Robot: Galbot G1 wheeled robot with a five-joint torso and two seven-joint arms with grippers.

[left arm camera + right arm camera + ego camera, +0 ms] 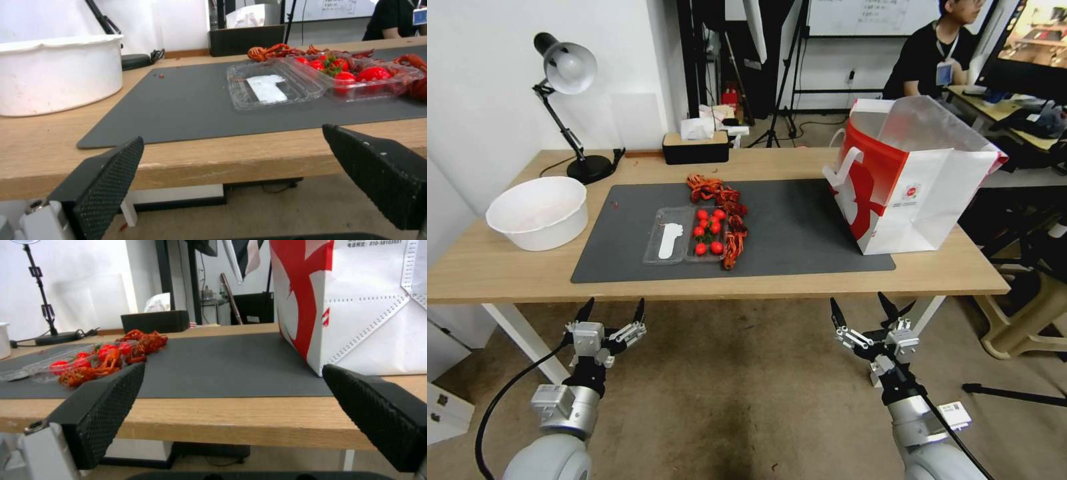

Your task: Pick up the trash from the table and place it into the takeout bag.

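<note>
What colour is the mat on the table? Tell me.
Dark grey, plain with no pattern. The mat shows best in the head view, lying on the light-wood table.

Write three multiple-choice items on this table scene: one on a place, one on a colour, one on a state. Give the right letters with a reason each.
1. Where does the takeout bag stand on the table?
A. toward the robot's right end
B. toward the robot's left end
C. behind the lamp

2. What colour is the big bowl?
A. red
B. white
C. black

3. How is the clear plastic clamshell box?
A. shut
B. lying open
C. inside the bag

Answers: 1 A, the head view shows the bag at the mat's right edge, above the right gripper. 2 B, its wall and rim are white. 3 B, its lid lies flat beside the half holding cherry tomatoes.
</note>
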